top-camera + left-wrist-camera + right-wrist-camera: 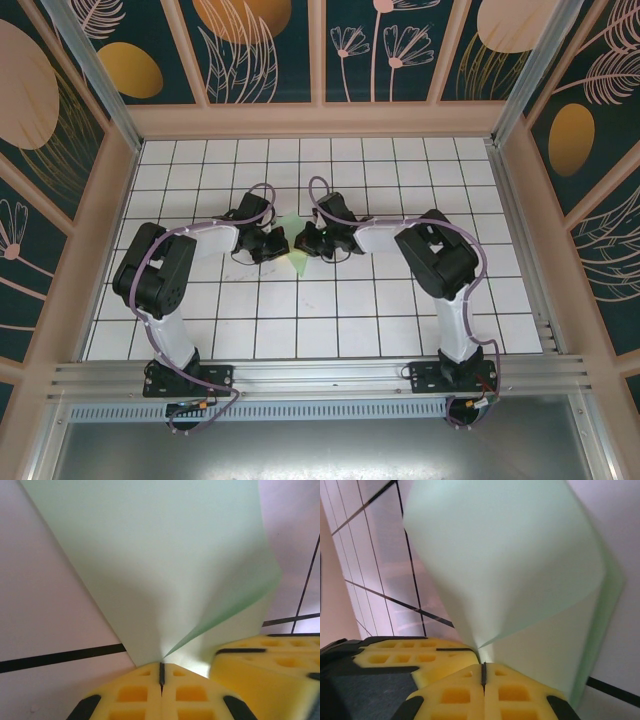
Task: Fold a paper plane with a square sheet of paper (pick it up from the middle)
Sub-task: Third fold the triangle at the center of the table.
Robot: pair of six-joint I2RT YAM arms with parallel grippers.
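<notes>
The square sheet of paper is pale mint green and lies at the middle of the white grid table, bent over on itself between the two grippers. My left gripper is shut on one edge of it. In the left wrist view its yellow fingertips pinch the sheet, which fans upward with a curled fold. My right gripper is shut on the sheet from the other side. In the right wrist view its tips clamp the sheet. The two grippers stand almost touching.
The white tiled table has raised pinkish walls at the back and sides, and an aluminium rail along the near edge. The right gripper's yellow fingers crowd the left wrist view, and the left gripper's fingers crowd the right wrist view.
</notes>
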